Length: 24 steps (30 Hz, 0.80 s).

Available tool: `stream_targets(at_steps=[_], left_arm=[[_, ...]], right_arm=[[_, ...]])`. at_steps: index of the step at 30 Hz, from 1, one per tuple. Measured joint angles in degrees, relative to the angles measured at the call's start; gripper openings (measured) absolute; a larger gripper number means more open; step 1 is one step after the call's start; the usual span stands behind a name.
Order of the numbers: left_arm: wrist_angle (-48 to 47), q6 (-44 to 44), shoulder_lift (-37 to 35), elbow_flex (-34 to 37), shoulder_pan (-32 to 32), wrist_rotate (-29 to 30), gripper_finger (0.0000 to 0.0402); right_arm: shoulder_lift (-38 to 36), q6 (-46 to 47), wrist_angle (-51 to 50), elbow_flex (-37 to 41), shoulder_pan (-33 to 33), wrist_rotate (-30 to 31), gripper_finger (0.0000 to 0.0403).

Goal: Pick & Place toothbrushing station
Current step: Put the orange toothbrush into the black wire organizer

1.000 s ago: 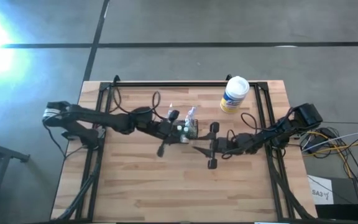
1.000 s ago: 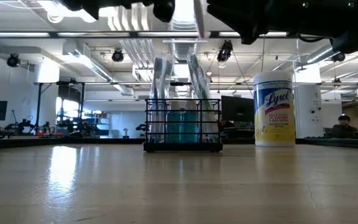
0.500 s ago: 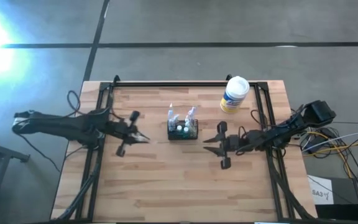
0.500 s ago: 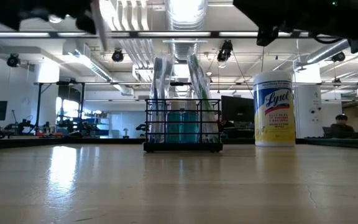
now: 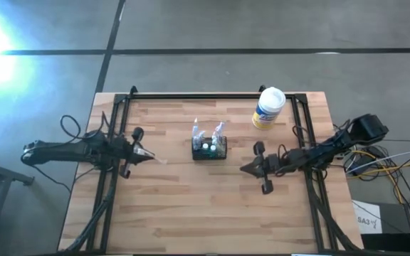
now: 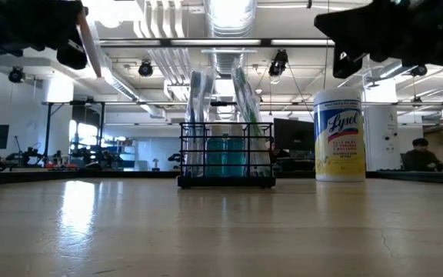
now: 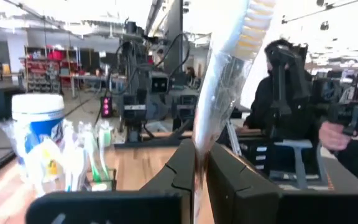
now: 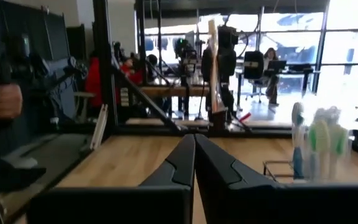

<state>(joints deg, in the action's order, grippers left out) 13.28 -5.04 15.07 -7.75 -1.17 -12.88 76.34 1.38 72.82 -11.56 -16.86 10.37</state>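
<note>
Two arms flank the toothbrushing station point(image 5: 209, 148), which stands upright mid-table, its long side running left to right across the table, brushes pointing up and leaning slightly toward the table's far edge. The left gripper point(image 5: 139, 152), now pulled back toward the left edge from beside the caddy, pinches a packaged toothbrush point(image 7: 225, 81). The right gripper point(image 5: 251, 168) has also retreated rightward, fingers pressed together, empty. A Lysol tub point(image 5: 268, 108) stands near the far edge.

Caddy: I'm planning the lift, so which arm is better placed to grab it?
Right, probably: the right claw is shut, empty and nearer the caddy; the left claw grips a wrapped toothbrush.
</note>
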Motion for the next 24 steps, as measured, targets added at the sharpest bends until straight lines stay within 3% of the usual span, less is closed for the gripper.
stream_targets(at_steps=[9, 15, 20, 24], left_arm=[[-6.83, 7.17, -0.11, 1.89, -0.20, 1.61, 0.0022], [-3.55, 7.80, -0.09, 2.87, -0.44, 1.72, 0.0022], [-3.42, 10.56, 0.39, -0.88, -0.90, 1.71, 0.0022], [-1.87, 11.24, 1.81, -3.94, -0.90, 6.10, 0.0022]], right_arm=[[1.04, -0.92, 2.42, -0.52, -0.01, -0.35, 0.0008], [1.10, -1.34, 2.40, -0.31, 0.00, -0.35, 0.0008], [2.12, -1.81, 2.11, -0.42, 0.00, -0.31, 0.0008], [2.16, -1.71, 2.33, -1.03, 0.00, -0.07, 0.0008]])
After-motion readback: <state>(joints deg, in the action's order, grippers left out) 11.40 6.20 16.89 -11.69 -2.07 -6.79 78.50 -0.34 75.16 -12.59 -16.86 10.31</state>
